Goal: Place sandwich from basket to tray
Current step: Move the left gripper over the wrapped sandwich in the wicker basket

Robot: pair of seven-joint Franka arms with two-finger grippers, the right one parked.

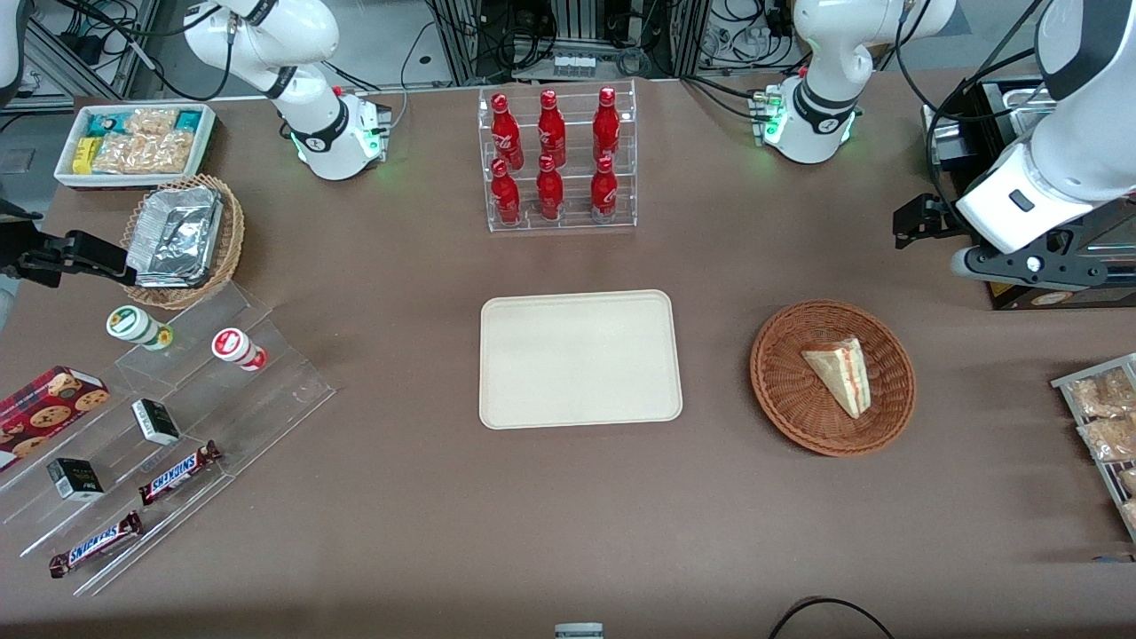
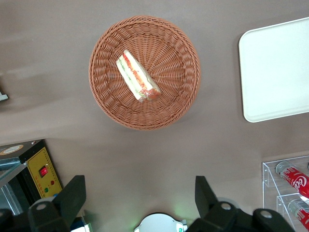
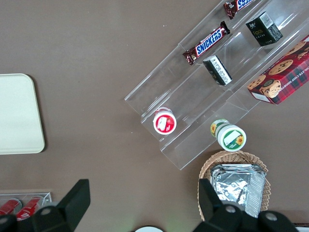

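While partly cut off in the wrist view, jaws wide apart, empty, above table beside basket with sandwich.

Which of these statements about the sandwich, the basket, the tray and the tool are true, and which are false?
1. The sandwich lies in the basket. True.
2. The tray holds a bottle. False: nothing is on it.
3. The tool is open, holding nothing. True.
4. The tool grips the sandwich. False: it hangs apart from the basket, farther from the front camera.
5. The basket touches the tray. False: bare table separates them.
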